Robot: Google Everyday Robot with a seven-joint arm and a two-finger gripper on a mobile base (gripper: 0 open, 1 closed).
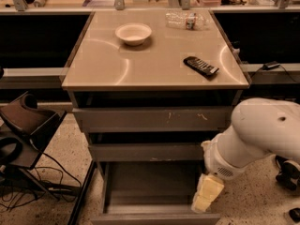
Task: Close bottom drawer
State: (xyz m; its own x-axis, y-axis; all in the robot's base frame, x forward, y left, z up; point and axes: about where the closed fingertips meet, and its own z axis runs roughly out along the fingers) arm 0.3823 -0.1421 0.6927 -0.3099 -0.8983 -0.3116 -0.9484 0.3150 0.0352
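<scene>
The bottom drawer (150,186) stands pulled out at the foot of the cabinet, its shallow grey box interior empty and its front (154,218) at the frame's lower edge. Above it sit the mid-width drawer front (145,152) and the widest drawer front (152,120) with small orange scratches. My gripper (206,197) hangs from the white arm (262,135) at the drawer's right side, close to its right wall and front corner.
On the cabinet top (154,62) lie a white bowl (133,33), a black remote (200,66) and a clear plastic bottle (185,19). A black chair (23,130) and cables (33,191) stand on the floor at left. A speckled floor lies at right.
</scene>
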